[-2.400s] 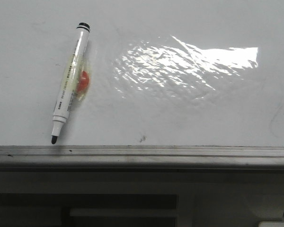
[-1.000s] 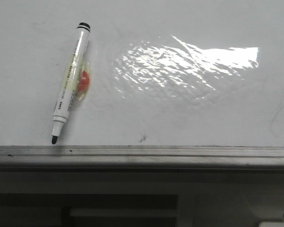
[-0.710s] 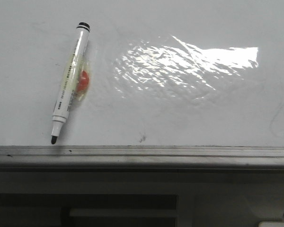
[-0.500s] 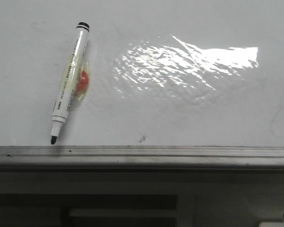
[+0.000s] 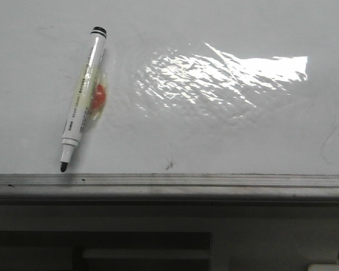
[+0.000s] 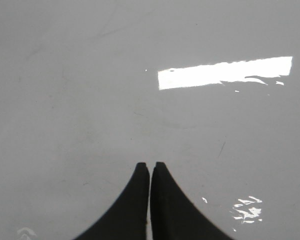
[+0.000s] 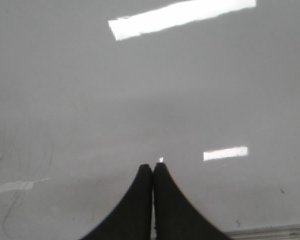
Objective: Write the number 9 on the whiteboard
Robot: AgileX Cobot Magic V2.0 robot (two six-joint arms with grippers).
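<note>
Seeing nothing of substance changed across the last couple of seconds: front view matches the earlier frames, marker where it was, no arm in shot. So the task hasn't started, as I read it. No number 9 drawn anywhere I can see.

Whiteboard (image 5: 226,135) fills the front view, glossy, with a wrinkled glare patch (image 5: 220,76) mid-board and a grey metal ledge (image 5: 169,183) along its near edge. Faint smudges at the far right, plus a small dark speck (image 5: 169,165) just above the ledge; that's dirt, not writing.

Marker (image 5: 83,96) lies flat on the board, uncapped, black tip pointing at the ledge, a yellowish tape wrap with a red blob at mid-barrel. Neither wrist camera shows it, so I can't place it against either gripper.

Left gripper (image 6: 150,167): jaws pressed together, nothing between them, bare board ahead of the tips with a bright light reflection beyond. Right gripper (image 7: 152,169): same, closed and empty, the ledge edge showing beside it.

Next move, I'd judge: one arm has to open and go fetch the marker.
</note>
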